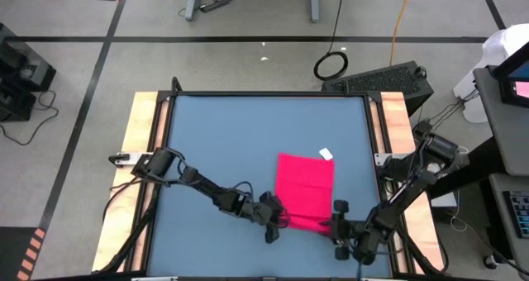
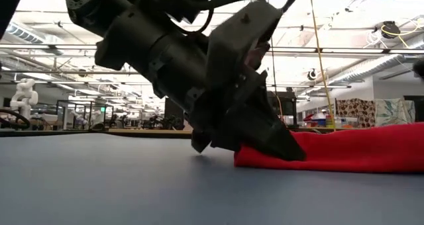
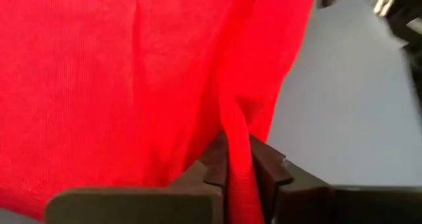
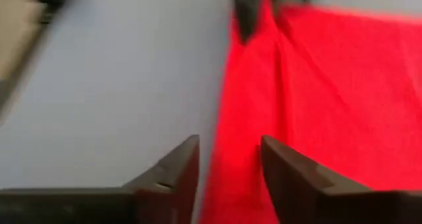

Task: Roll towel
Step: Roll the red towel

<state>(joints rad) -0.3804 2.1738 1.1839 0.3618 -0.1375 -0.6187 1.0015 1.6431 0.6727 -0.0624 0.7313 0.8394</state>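
The pinkish-red towel (image 1: pixel 304 186) lies flat on the blue tabletop (image 1: pixel 231 140), right of the middle, with its white tag (image 1: pixel 326 154) at the far right corner. Its near edge (image 1: pixel 307 224) is bunched up. My left gripper (image 1: pixel 281 217) is at the towel's near left corner, shut on the cloth. My right gripper (image 1: pixel 339 225) is at the near right corner and stands open. In the right wrist view the towel's edge (image 4: pixel 231 178) shows in the gap of my right gripper (image 4: pixel 229 168); whether the fingers touch it I cannot tell. My left gripper pinches a raised fold of the towel (image 3: pixel 236 141) between its two fingers (image 3: pixel 212 168), at the near left corner (image 2: pixel 255 157). The fingers slant down from the table's left. The corner is puckered up at the fingers, and the rest of the towel lies on the table.
Wooden rails (image 1: pixel 142 132) run along the table's left and right sides. A keyboard (image 1: pixel 382 79) lies off the table's right side and a cable ring (image 1: pixel 331 64) beyond the far edge. Bare blue tabletop stretches left of the towel and toward the far edge.
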